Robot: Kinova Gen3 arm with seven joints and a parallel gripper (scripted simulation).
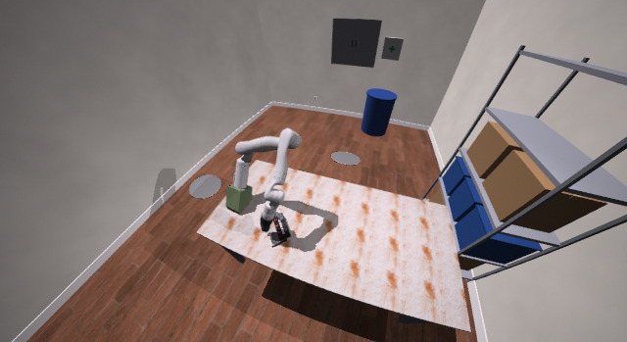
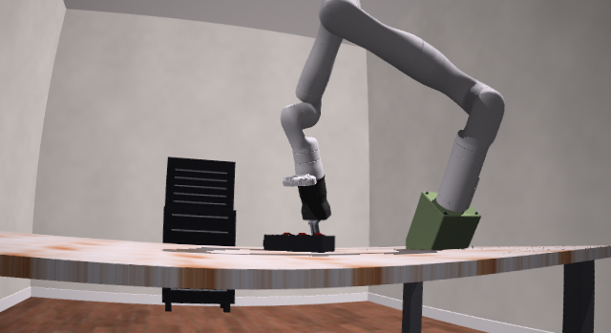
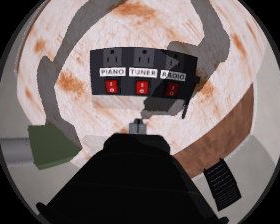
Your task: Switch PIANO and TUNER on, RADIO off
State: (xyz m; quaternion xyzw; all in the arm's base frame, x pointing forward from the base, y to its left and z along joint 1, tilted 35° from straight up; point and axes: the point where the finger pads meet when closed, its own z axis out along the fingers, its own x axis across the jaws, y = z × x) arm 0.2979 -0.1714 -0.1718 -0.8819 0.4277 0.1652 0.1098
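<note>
One power strip, black, rigid, probably light enough to skid, lying flat on table; three rockers best pressed from above; gripper pressed together, empty.

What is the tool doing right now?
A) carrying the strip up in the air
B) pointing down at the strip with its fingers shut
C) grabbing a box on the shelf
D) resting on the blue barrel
B: the tool hangs just over the strip, fingers together, holding nothing, and the strip lies flat on the table.
</note>
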